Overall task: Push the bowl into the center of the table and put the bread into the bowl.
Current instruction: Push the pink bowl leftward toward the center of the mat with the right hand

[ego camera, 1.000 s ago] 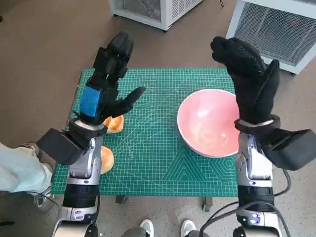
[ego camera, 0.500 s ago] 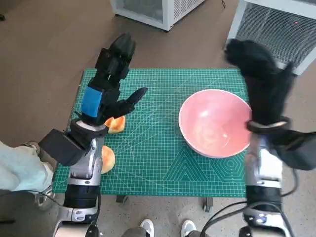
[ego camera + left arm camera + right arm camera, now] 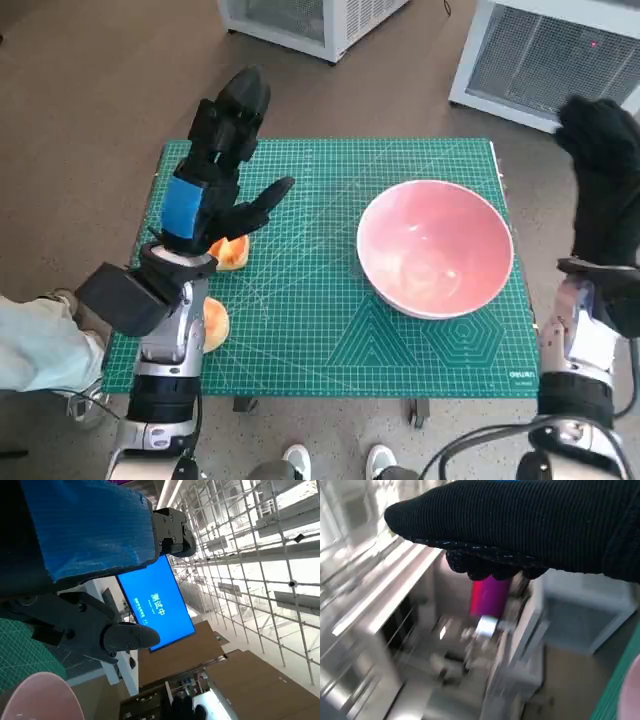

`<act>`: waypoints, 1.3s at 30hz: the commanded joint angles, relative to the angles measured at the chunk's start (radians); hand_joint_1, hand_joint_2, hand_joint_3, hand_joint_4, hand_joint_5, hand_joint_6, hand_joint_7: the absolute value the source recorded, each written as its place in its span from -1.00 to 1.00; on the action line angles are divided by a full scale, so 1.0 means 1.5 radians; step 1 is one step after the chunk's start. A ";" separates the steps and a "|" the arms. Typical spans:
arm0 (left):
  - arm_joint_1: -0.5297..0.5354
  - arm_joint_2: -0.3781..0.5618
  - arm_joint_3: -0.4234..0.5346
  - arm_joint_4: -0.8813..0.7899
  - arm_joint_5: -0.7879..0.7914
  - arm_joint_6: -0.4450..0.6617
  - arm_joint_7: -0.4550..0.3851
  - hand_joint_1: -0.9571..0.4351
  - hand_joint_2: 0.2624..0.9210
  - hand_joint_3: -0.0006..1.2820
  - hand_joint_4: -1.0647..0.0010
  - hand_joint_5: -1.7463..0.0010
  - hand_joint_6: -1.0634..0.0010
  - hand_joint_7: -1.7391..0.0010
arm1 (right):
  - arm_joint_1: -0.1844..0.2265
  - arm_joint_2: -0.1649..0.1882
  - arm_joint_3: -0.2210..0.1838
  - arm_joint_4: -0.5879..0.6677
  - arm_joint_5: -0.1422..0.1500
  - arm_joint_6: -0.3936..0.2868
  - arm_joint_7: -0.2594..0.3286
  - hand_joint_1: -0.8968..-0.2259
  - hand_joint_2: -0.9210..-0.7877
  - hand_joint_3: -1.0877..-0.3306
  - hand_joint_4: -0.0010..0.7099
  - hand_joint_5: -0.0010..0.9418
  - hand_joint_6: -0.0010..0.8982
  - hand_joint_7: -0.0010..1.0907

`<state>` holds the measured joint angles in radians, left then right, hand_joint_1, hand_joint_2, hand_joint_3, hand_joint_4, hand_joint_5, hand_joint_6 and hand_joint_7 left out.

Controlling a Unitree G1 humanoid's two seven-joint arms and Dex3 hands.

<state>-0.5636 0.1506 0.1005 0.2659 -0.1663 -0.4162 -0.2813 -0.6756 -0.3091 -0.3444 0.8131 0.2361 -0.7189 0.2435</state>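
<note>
Head view: the pink bowl (image 3: 435, 248) sits right of the worktop's (image 3: 300, 300) centre, unpushed; the gloved right hand (image 3: 605, 180) hangs outside it, seemingly empty. The left hand (image 3: 215, 170), fingers apart, hovers over the bread (image 3: 232, 252).

Left wrist view: mostly the hand, scaffolding and a blue screen, with part of the bowl.

Right wrist view: blurred.

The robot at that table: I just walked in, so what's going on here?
Neither hand holds anything. The pink bowl sits on the green mat, right of its middle, with the right hand raised just outside its right side. The left hand hovers open above two bread pieces near the mat's left edge.
</note>
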 commanded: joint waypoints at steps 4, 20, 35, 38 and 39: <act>-0.001 -0.001 0.009 0.011 -0.014 -0.005 -0.003 0.04 1.00 -0.46 0.69 0.99 0.96 0.47 | -0.010 -0.009 -0.019 0.142 -0.002 -0.021 -0.018 -0.38 -1.00 -0.24 -0.50 -0.98 -0.75 -0.45; 0.002 0.001 0.014 0.006 -0.030 0.001 -0.017 -0.02 1.00 -0.47 0.68 0.99 0.95 0.48 | -0.032 0.027 -0.046 0.290 0.011 0.052 -0.038 -0.10 -1.00 -0.31 -0.47 -0.98 -0.68 -0.45; 0.016 0.016 0.027 -0.012 -0.037 0.009 -0.028 -0.03 1.00 -0.49 0.68 0.99 0.93 0.50 | -0.056 0.088 -0.021 0.318 -0.019 0.106 -0.054 -0.04 -1.00 -0.47 -0.46 -0.99 -0.67 -0.52; 0.021 0.021 0.031 -0.017 -0.041 0.015 -0.030 -0.03 1.00 -0.51 0.68 1.00 0.88 0.54 | -0.065 0.099 -0.019 0.321 -0.021 0.117 -0.055 -0.03 -1.00 -0.50 -0.46 -0.99 -0.67 -0.53; 0.023 0.023 0.032 -0.020 -0.041 0.017 -0.030 -0.03 1.00 -0.51 0.68 1.00 0.88 0.54 | -0.070 0.104 -0.019 0.322 -0.021 0.122 -0.055 -0.04 -1.00 -0.50 -0.46 -0.99 -0.67 -0.53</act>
<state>-0.5446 0.1701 0.1370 0.2540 -0.2122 -0.4038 -0.3211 -0.7692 -0.1766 -0.3792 1.2745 0.2105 -0.5704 0.1685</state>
